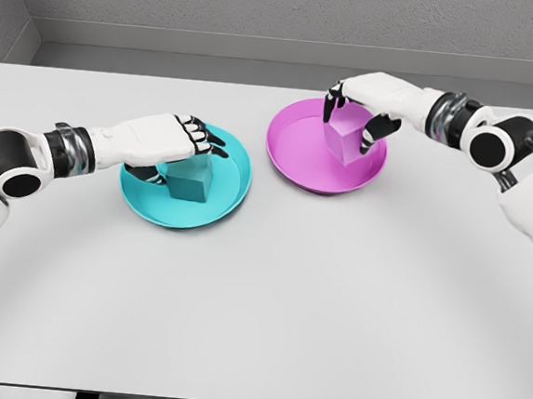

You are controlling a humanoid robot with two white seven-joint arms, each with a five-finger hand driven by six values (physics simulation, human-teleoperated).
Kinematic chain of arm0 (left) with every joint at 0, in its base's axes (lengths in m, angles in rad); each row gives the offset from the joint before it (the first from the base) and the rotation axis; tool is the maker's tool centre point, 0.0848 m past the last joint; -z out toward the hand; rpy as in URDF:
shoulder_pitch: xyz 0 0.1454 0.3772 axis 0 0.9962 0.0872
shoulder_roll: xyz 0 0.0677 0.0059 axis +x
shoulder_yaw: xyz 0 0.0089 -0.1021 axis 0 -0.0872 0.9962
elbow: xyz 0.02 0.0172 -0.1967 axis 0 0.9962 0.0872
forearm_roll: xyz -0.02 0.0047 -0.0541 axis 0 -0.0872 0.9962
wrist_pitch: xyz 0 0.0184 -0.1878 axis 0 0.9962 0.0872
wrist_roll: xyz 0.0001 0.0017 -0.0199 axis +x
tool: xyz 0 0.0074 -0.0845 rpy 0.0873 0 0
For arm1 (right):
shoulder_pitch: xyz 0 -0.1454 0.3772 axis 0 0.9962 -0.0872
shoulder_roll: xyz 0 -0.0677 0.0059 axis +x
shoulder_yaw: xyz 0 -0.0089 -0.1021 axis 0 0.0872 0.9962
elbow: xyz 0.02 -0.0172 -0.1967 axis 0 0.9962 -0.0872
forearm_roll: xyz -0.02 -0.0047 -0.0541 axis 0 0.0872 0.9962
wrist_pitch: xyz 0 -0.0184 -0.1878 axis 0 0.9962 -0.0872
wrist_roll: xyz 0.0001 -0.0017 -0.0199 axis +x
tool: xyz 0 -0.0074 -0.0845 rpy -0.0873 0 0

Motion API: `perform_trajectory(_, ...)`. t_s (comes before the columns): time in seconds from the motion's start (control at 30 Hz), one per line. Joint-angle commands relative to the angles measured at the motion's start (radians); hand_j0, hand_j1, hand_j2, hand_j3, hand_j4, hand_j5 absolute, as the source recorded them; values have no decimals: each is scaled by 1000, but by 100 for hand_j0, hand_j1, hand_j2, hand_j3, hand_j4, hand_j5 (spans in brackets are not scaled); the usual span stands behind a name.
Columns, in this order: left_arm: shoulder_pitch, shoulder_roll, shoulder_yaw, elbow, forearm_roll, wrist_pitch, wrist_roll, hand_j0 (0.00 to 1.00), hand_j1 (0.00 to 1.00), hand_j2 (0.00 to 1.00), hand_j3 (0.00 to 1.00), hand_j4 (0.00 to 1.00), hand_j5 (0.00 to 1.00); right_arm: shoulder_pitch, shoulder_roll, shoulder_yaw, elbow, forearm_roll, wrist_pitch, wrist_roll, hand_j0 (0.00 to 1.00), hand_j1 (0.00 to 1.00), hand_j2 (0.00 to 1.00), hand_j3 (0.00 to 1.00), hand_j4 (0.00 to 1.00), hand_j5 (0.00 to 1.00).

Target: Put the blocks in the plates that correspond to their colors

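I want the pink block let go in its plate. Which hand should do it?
Right hand: it grips the pink block over the pink plate. Left hand is busy at the teal block.

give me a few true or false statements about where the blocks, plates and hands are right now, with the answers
1. The teal block sits in the teal plate. True.
2. The pink block lies on the bare table beside its plate. False: it is within the pink plate.
3. The left hand is at the teal block, fingers open. True.
4. The right hand rests on the table, far from any block. False: it is over the pink plate, its fingers on the pink block.
5. The pink plate lies left of the teal plate. False: it lies to the right and farther back.
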State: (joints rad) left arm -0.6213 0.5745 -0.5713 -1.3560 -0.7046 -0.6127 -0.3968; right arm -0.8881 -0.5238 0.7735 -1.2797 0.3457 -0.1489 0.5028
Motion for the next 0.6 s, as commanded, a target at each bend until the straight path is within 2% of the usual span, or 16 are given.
perform_trajectory(0.0,2,8,2,-20,10,2,1,100,100,100,100,100,100,-5,24,10,39,6,2,-3,44,44,44,44,44,44)
perform_trajectory(0.37,0,100,14,-75,46,2,3,100,100,100,100,100,100,-40,77,44,89,13,2,-4,45,45,45,45,45,45)
perform_trajectory(0.57,12,223,16,-146,119,2,3,100,100,100,100,100,100,-54,99,46,122,32,22,-6,45,45,45,45,45,45)
